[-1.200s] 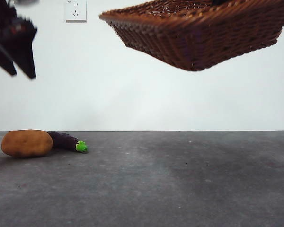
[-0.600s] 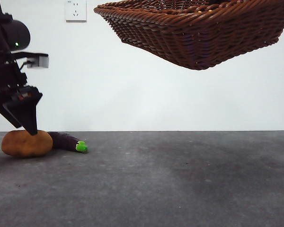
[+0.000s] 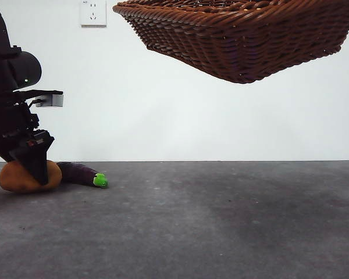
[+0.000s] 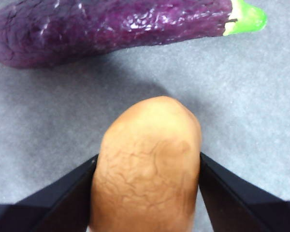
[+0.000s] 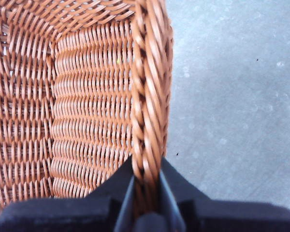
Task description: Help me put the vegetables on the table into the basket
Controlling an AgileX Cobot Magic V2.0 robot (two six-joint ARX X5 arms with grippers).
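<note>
The orange-brown potato [image 3: 11,179] [image 4: 147,164] lies on the table [image 3: 221,221] at the far left. My left gripper [image 3: 39,177] [image 4: 148,162] has come down over it, and its two jaws press against the potato's two sides. Right behind the potato lies the dark purple eggplant [image 3: 78,172] [image 4: 111,29], its green stem pointing right. The wicker basket [image 3: 244,40] [image 5: 87,121] hangs tilted high above the table's right half. My right gripper [image 5: 146,179] is shut on the basket's braided rim. What shows of the basket's inside holds nothing.
A white wall with a power socket [image 3: 93,13] stands behind the table. The left arm's dark body rises along the left edge of the front view.
My left gripper has dropped from above the potato down onto it, and the potato has shifted slightly left. The basket has drifted a little to the left.
</note>
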